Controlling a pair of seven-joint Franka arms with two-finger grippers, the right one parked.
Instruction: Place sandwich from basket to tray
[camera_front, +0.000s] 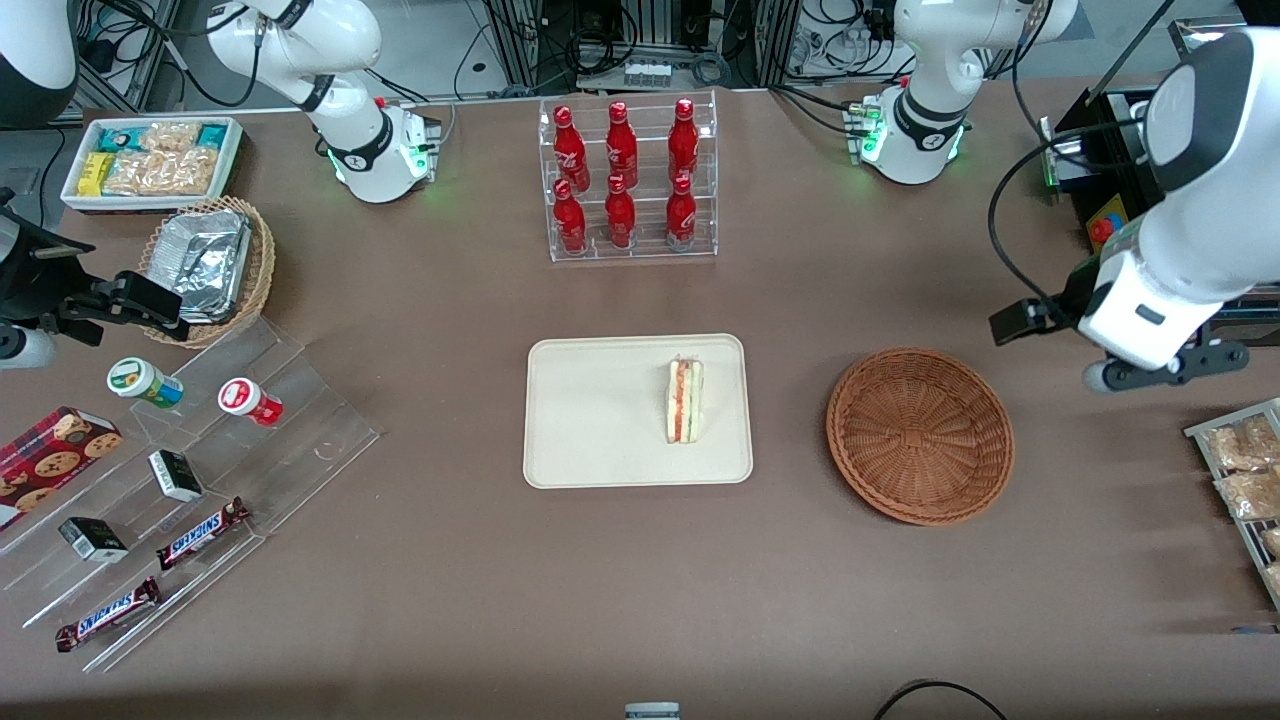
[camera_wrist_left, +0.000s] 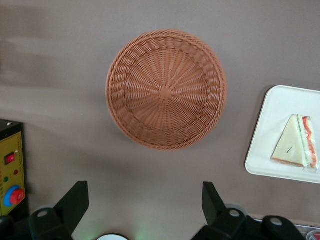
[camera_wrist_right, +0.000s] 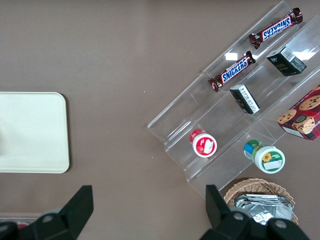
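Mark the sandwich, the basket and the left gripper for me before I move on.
sandwich (camera_front: 685, 401): front view, on its striped cut edge, lying on the tray.
basket (camera_front: 920, 435): front view, on the woven floor.
left gripper (camera_wrist_left: 145, 202): left wrist view, midway between its open fingers, above bare table beside the basket.

The working left arm reaches in from its end of the surface, its white forearm angled downward and its wrist held high above the surface. The tool (camera_wrist_left: 145, 205) hangs well up in the air, pointing down, with its two dark fingers (camera_wrist_left: 74, 202) spread wide apart and nothing between them. From the front camera the tool (camera_front: 1165, 368) sits mostly hidden under the wrist, so its fingertips are hard to make out there.
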